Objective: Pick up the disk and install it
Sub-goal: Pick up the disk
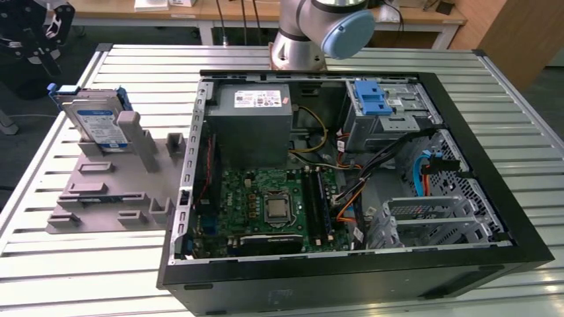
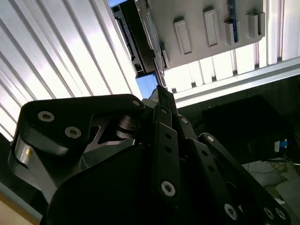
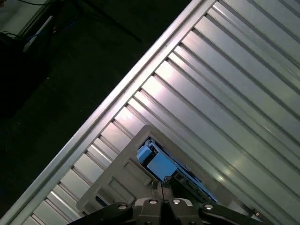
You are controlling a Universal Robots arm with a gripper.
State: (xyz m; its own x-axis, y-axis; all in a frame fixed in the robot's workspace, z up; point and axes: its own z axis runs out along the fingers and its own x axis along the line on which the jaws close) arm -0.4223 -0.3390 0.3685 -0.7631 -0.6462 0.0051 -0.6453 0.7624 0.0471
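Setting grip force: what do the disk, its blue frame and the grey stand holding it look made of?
Flat silver-grey rectangular disk: likely metal casing, dull sheen, paper-looking label. Its blue frame: probably plastic, uniform matte colour. Grey slotted stand: seemingly matte plastic, perhaps printed; no glint.

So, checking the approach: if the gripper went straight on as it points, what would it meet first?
Probably the disk, at its blue frame edge, standing in the grey holder; depth is unclear.

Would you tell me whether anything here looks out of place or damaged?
Nothing stands out. The disk stands on edge in the grey holder, and the open computer case lies squarely on the table; no spill or damage shows.
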